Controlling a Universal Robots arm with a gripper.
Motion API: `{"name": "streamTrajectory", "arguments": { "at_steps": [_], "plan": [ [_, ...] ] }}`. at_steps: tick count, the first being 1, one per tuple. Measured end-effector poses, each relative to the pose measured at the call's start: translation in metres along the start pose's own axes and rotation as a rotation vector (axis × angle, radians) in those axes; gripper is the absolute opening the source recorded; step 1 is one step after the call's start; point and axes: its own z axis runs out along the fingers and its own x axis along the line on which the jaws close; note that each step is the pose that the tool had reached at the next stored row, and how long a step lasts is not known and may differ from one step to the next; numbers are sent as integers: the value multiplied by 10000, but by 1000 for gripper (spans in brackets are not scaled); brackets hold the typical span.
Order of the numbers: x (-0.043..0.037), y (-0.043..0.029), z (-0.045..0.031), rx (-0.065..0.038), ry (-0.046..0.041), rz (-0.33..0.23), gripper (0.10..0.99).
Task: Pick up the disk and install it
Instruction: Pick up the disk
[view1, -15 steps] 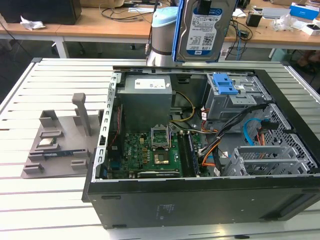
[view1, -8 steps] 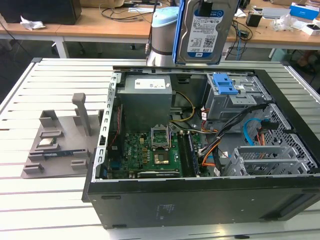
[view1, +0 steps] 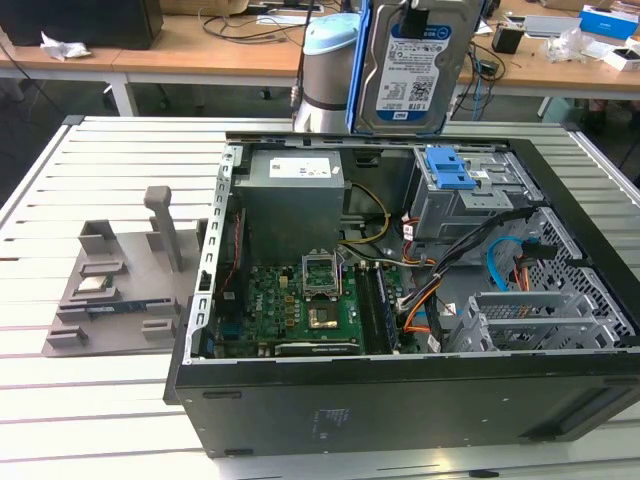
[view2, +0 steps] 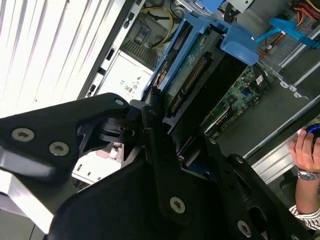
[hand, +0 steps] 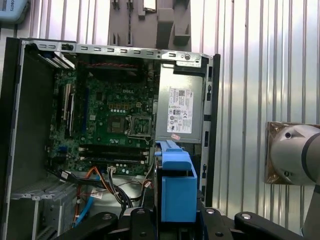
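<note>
**Disk held above the open computer case, not yet installed.**

The disk is gripped firmly by the gripper and is held upright above the far edge of the computer case, clear of it, with the labelled face turned toward the exterior camera. In the first wrist view, the black fingers are pressed against the disk's two broad faces. Inside the case, the drive cage with its blue latch is located at the exterior view's right, the power supply against the far wall, and the motherboard on the floor. A grey fixture is placed on the slatted table just beside the case, at the exterior view's left.
</note>
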Motion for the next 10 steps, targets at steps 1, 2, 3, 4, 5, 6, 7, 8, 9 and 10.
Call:
{"name": "streamTrajectory", "arguments": {
  "at_steps": [1, 2, 3, 4, 5, 6, 7, 8, 9, 10],
  "plan": [
    [21, 1, 0, 0, 0, 0, 365],
    [44, 2, -1, 0, 0, 0, 365],
    [55, 3, -1, 0, 0, 0, 365],
    [66, 3, -1, 0, 0, 0, 365],
    [89, 4, -1, 0, 0, 0, 365],
    [110, 5, -1, 0, 0, 0, 365],
    [131, 6, -1, 0, 0, 0, 365],
    [145, 7, -1, 0, 0, 0, 365],
    [158, 8, -1, 0, 0, 0, 365],
    [175, 9, -2, 0, 0, 1, 365]
  ]
}}
